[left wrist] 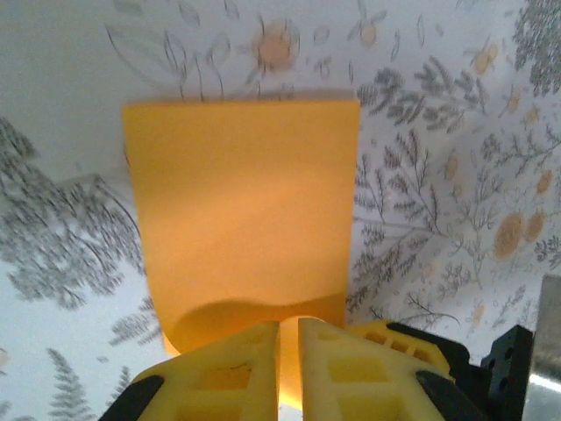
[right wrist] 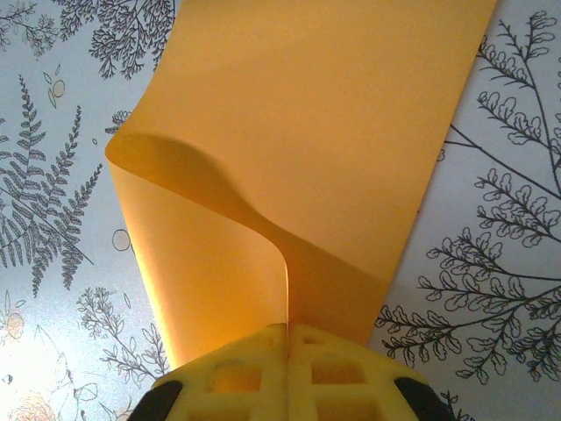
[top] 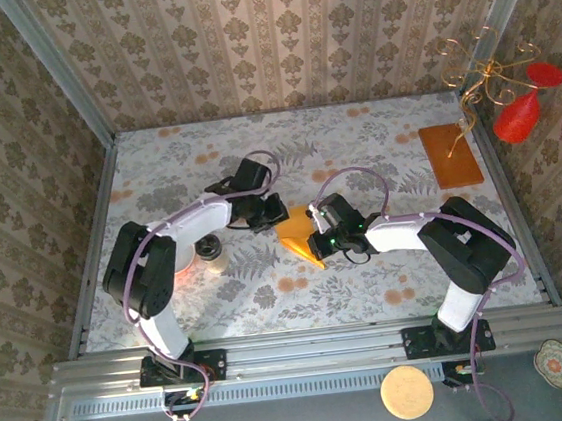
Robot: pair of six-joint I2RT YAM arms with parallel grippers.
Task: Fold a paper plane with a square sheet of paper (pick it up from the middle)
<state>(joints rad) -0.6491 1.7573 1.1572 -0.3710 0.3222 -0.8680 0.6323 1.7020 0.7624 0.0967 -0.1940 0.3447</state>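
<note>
At 9 o'clock by left arm: small round jar (top: pixel 208 249), contents unreadable. At 5 o'clock on rail: patterned dish (top: pixel 558 359). Mid-table: square sheet of paper (top: pixel 299 241), curled, between grippers. Tools: right gripper (right wrist: pixel 287 331) pinched tight on sheet edge; left gripper (left wrist: pixel 289 326) pads narrow slit apart, sheet edge at slit. At 2 o'clock, well apart: brown board (top: pixel 451 154). Toward 12 o'clock: bare tablecloth (top: pixel 354 137).

No text, label, brand, number or sign can be read on any surface here.
</note>
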